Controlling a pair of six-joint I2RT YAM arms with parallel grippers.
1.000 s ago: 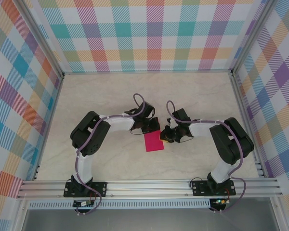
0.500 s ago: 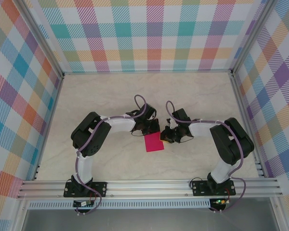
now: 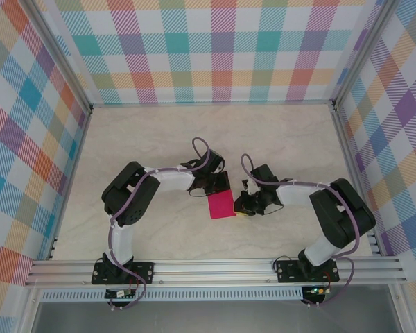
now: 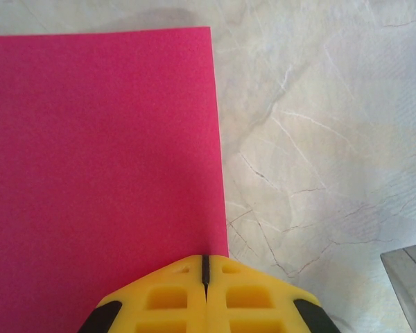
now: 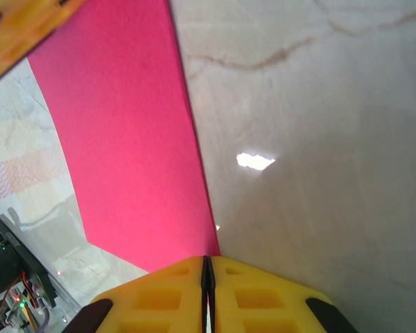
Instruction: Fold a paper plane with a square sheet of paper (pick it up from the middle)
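Plain magenta-pink on the square sheet of paper (image 3: 220, 205). Cream with grey marble veining across the desk (image 3: 159, 132). Bright yellow on left end effector (image 4: 205, 267) and right end effector (image 5: 206, 267). Pastel multicolour plaid over the walls (image 3: 215, 48). Purple cable (image 3: 201, 148).

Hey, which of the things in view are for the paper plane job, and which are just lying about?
For the job: paper, left gripper, right gripper, the left shut and the right slightly open beside the paper.
Just there: table, plaid walls, metal frame.
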